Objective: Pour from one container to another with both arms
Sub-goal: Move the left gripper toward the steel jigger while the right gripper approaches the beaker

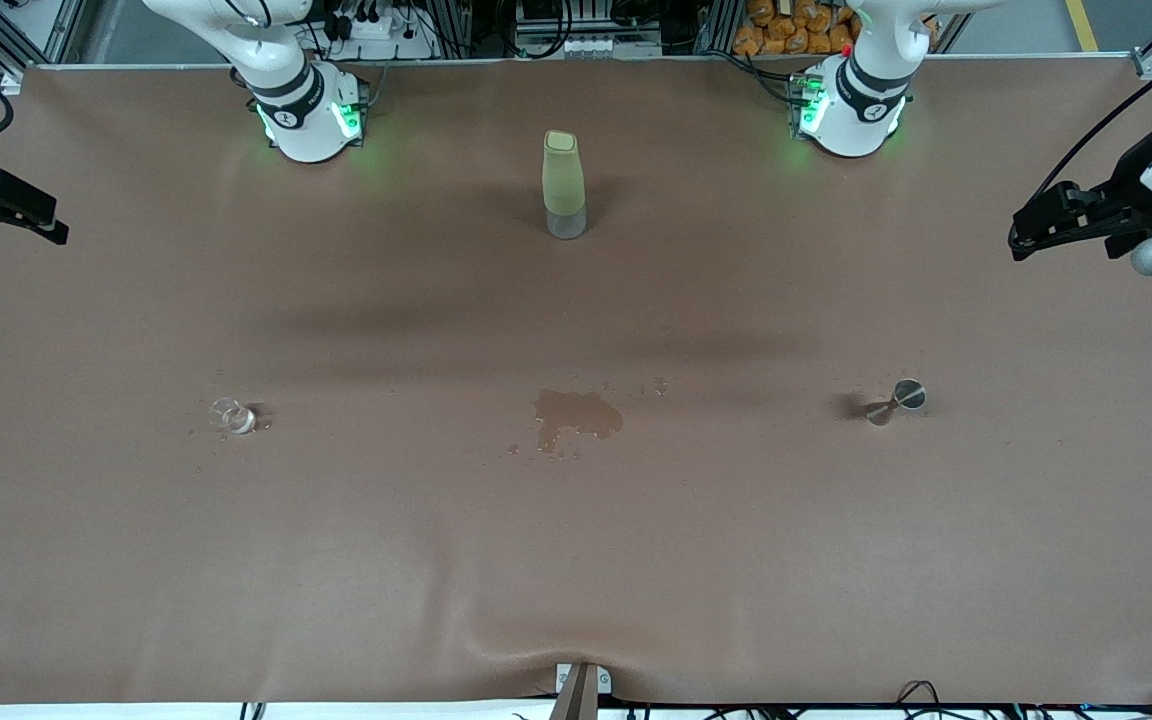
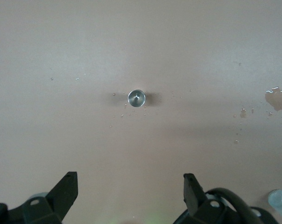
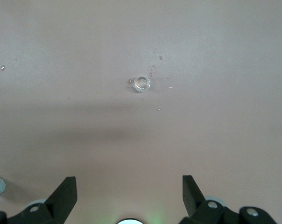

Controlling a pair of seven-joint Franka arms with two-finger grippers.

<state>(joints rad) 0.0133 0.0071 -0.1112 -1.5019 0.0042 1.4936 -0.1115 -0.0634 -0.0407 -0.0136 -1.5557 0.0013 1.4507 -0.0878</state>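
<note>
While both arms hang high with jaws wide and empty, the left end effector looks down on the steel jigger, the right end effector on the glass beaker; either tiny vessel could tip if a finger clips it, spilling onto the wet worktop.

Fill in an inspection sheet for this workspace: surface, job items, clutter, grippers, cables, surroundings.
Surface: brown table cover, wet puddle at mid-table with droplets around it.
Job's things: clear glass cup toward the right arm's end; steel jigger toward the left arm's end; both stand free, untouched.
Clutter: green-topped bottle upright, farther from the front camera than the puddle.
Grippers: left gripper open, high over the jigger; right gripper open, high over the cup; both empty.
Cables: black cables along the table's edges.
Surroundings: metal frame and orange items above the table's top edge.
</note>
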